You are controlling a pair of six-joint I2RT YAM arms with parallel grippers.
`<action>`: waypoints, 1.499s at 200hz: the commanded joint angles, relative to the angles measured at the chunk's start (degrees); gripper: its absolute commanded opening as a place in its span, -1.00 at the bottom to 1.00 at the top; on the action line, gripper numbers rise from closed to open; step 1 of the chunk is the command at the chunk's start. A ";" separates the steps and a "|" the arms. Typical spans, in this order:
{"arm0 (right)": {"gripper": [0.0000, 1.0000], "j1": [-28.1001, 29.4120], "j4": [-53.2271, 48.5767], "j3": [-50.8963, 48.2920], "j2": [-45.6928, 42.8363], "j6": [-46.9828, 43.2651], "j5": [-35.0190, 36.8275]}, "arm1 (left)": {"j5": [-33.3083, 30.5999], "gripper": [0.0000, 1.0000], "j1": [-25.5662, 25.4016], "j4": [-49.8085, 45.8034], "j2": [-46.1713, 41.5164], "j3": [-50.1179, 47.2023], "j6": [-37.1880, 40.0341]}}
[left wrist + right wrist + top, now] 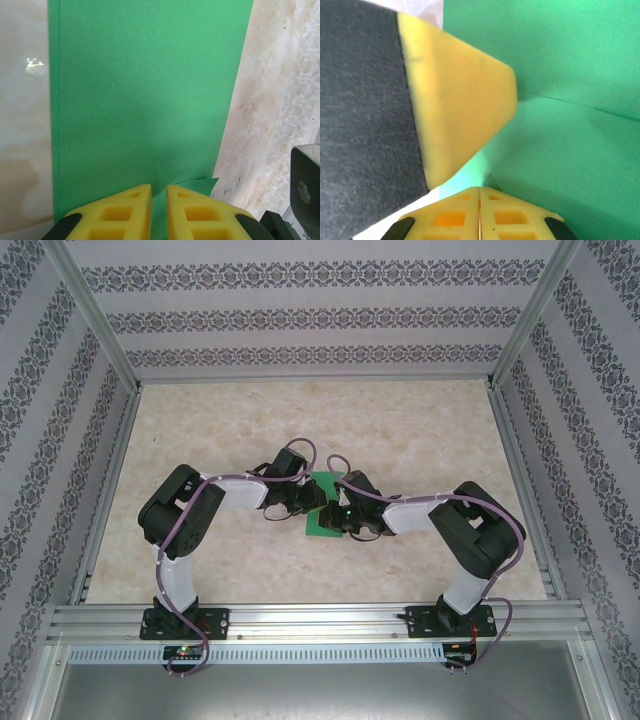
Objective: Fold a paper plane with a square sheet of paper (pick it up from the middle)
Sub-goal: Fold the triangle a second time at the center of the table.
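Tearing or a crooked crease is the worry here. Partly folded, the square sheet of paper lies at the middle of the table, with both hands crowded over it. The left hand is nearly closed and seems to pinch a raised flap of the sheet. The right hand is clenched tight, whether on paper I cannot tell. A sideways pull by either could slip, skew or rip the thin sheet, and hands this close may collide.

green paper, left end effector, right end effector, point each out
green paper (150, 90), left wrist view, flat middle of the sheet
left end effector (159, 192), left wrist view, narrow gap between its yellow tips
right end effector (479, 192), right wrist view, seam where its yellow tips meet
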 commanded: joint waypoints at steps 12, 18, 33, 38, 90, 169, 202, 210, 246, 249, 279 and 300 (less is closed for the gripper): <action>-0.80 -1.64 -0.36 -4.74 -2.60 2.15 -1.44 | -4.40 -0.68 -0.41 -6.12 3.16 -0.39 1.27; -0.80 -1.88 -0.37 -5.19 -3.18 2.39 -1.46 | -4.48 -0.69 -0.33 -6.38 3.41 -0.29 1.23; -0.79 -2.72 -1.11 -6.16 -4.32 2.72 -1.56 | -4.63 -0.70 -0.30 -6.44 3.76 -0.58 1.23; -0.79 -3.07 -0.98 -6.59 -4.56 2.96 -1.64 | -4.72 -0.71 -0.32 -6.40 3.84 -0.65 1.23; -0.78 -4.54 -1.72 -11.14 -7.63 3.67 -2.05 | -5.26 -0.72 -0.29 -7.02 3.98 -0.60 1.49; -0.78 -6.55 -8.43 -16.98 -15.16 0.27 -1.74 | -4.79 -0.72 -0.34 -7.38 4.16 0.25 1.93; -0.75 -6.86 -8.41 -14.02 -20.81 0.54 -2.04 | -4.46 -0.72 -0.37 -7.81 3.74 0.81 2.63; -0.74 -6.83 -8.85 -12.57 -21.66 0.29 -1.66 | -4.24 -0.72 -0.41 -7.81 3.66 0.98 2.72; -0.69 -6.67 -7.06 -7.27 -18.80 0.56 -2.35 | -3.18 -0.71 -0.44 -7.35 3.45 1.73 2.81; -0.68 -6.66 -6.66 -6.94 -17.98 0.57 -2.85 | -3.13 -0.71 -0.45 -7.36 3.49 1.71 2.79; -0.65 -4.62 -3.60 -3.32 -11.21 1.36 -4.32 | -2.80 -0.70 -0.50 -7.33 3.32 1.68 2.72; -0.64 -3.52 -3.52 -1.86 -7.16 1.04 -4.92 | -2.81 -0.70 -0.47 -7.46 3.15 1.81 2.74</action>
